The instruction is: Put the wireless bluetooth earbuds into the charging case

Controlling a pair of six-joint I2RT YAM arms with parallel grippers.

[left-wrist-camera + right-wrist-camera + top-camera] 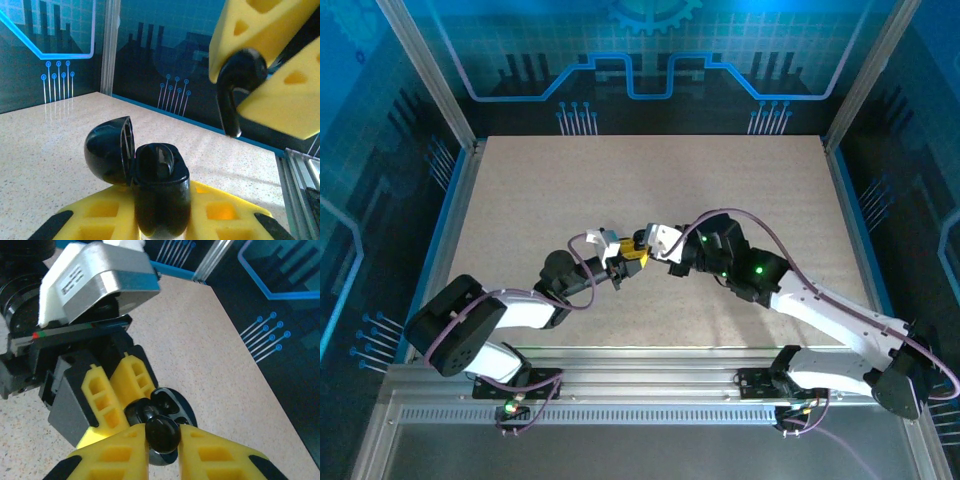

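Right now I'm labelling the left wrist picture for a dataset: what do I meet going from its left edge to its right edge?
In order: open lid → charging case base → black earbud → metal rail.

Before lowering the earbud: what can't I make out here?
- Right wrist: target socket, covered by the earbud in the right tool.
- Left wrist: charging case sockets, dark, seen obliquely; its base, hidden in the left tool.
- Top view: earbud and case, too small between the tools.
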